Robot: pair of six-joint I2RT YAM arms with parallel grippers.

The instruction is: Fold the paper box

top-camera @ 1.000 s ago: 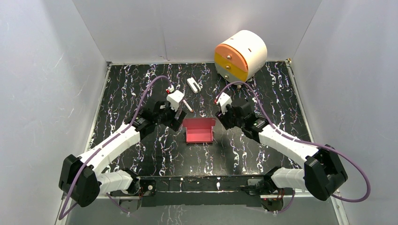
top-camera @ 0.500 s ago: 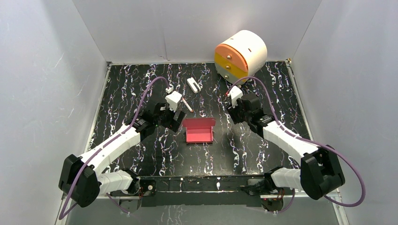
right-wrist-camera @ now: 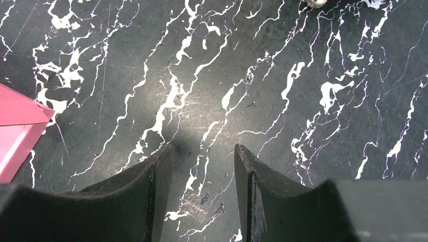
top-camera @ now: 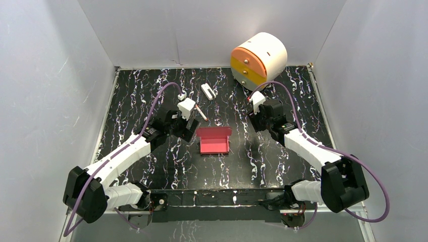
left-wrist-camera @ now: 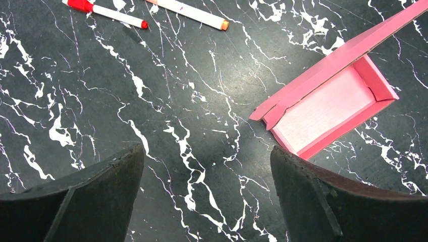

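Observation:
The pink-red paper box (top-camera: 214, 140) lies in the middle of the black marbled table as a shallow open tray, with its lid flap raised along the far side. In the left wrist view the paper box (left-wrist-camera: 333, 108) is at the right, its inside showing. In the right wrist view only a corner of it (right-wrist-camera: 17, 126) shows at the left edge. My left gripper (top-camera: 190, 130) is just left of the box, open wide and empty (left-wrist-camera: 207, 151). My right gripper (top-camera: 255, 122) is to the right of the box, apart from it, open and empty (right-wrist-camera: 203, 147).
A round white drawer unit (top-camera: 258, 58) with orange and yellow fronts stands at the back right. A small white object (top-camera: 207, 91) and a marker (top-camera: 201, 113) lie behind the box. Two markers, one with a red cap (left-wrist-camera: 108, 12), show in the left wrist view. White walls enclose the table.
My right gripper has moved away from the box's right side, to the right and towards the back. The left gripper and the box have stayed almost still.

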